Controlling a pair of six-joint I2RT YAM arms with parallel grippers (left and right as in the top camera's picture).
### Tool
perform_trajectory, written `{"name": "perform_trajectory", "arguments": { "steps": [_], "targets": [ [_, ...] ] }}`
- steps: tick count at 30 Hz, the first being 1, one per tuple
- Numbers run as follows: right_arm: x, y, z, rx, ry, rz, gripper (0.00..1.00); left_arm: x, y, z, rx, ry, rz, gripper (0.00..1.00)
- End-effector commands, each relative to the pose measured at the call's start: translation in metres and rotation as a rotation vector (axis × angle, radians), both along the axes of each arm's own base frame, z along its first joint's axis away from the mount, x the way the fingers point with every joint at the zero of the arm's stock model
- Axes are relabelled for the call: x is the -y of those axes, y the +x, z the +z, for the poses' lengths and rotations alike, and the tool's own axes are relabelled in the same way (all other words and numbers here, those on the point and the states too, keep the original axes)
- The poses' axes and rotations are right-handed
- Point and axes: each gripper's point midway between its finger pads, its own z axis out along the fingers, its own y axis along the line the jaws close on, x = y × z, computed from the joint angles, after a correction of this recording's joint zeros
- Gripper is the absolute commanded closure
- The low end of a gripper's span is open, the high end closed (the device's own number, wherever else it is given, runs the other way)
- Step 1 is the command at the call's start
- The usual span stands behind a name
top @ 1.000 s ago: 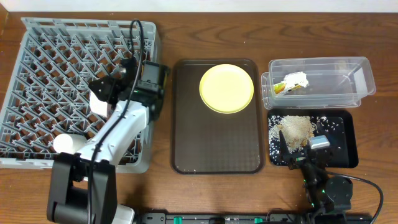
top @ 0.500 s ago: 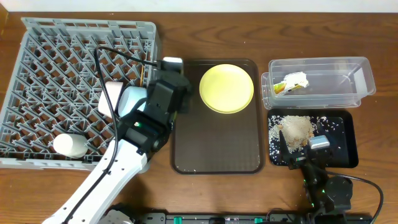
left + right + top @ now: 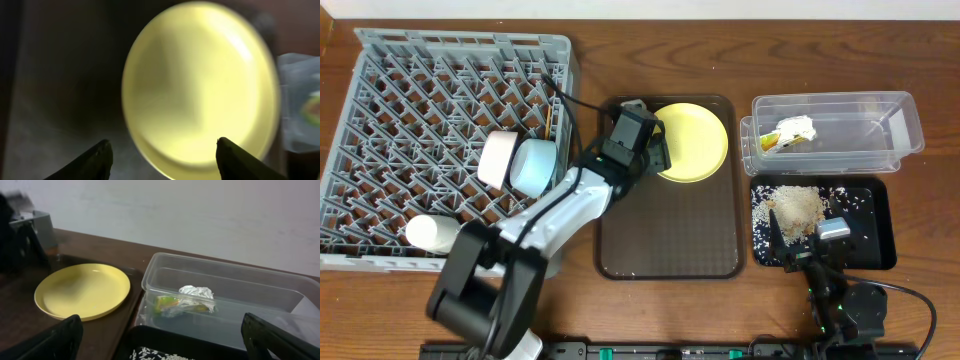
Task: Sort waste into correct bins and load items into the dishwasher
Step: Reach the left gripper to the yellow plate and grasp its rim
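The pale-yellow plate (image 3: 687,141) lies on the dark brown serving tray (image 3: 665,235). My left gripper (image 3: 658,152) is open and empty, hovering at the plate's left edge. In the left wrist view the plate (image 3: 200,85) fills the frame between the spread fingers (image 3: 100,157). My right gripper (image 3: 805,238) is open and empty at the front of the black tray (image 3: 875,215), which holds the rice heap (image 3: 795,207). The crumpled wrapper (image 3: 790,132) lies in the clear tub (image 3: 840,105). It also shows in the right wrist view (image 3: 187,300).
The grey dish rack (image 3: 380,90) at the left holds a white bowl (image 3: 498,158), a light-blue bowl (image 3: 534,166) and a white cup (image 3: 432,233). A thin brown stick (image 3: 551,120), perhaps chopsticks, stands at its right side. Loose grains are scattered on the black tray.
My left arm has swung right from the dish rack, over the brown tray, to the plate's left edge. The bowls stay in the rack. The right arm has not moved.
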Motion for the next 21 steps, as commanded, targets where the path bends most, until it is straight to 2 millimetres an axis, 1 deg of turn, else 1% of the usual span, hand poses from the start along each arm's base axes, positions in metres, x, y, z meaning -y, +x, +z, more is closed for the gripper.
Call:
{"name": "perform_trajectory", "arguments": {
  "steps": [1,5,9,12,15,16,19,21],
  "targets": [
    [0.002,0.0,0.0,0.001,0.001,-0.009,0.01,-0.002,-0.003,-0.023,-0.096,-0.059,0.083,0.33],
    [0.002,0.0,0.0,0.001,0.001,-0.009,0.01,-0.003,-0.006,-0.041,-0.167,-0.094,0.123,0.34],
    [0.002,0.0,0.0,0.001,0.001,-0.009,0.01,0.005,-0.013,-0.06,-0.235,-0.133,0.113,0.39],
    [0.002,0.0,0.0,0.001,0.001,-0.01,0.01,0.011,-0.022,-0.077,-0.307,-0.163,0.108,0.49],
    [0.002,0.0,0.0,0.001,0.001,-0.009,0.01,0.016,-0.03,-0.087,-0.375,-0.204,0.115,0.63],
    [0.002,0.0,0.0,0.001,0.001,-0.009,0.01,0.018,-0.032,-0.087,-0.383,-0.211,0.109,0.68],
    [0.002,0.0,0.0,0.001,0.001,-0.009,0.01,0.018,-0.032,-0.085,-0.384,-0.218,0.105,0.77],
    [0.002,0.0,0.0,0.001,0.001,-0.009,0.01,0.021,-0.032,-0.083,-0.392,-0.244,0.092,0.81]
  ]
}}
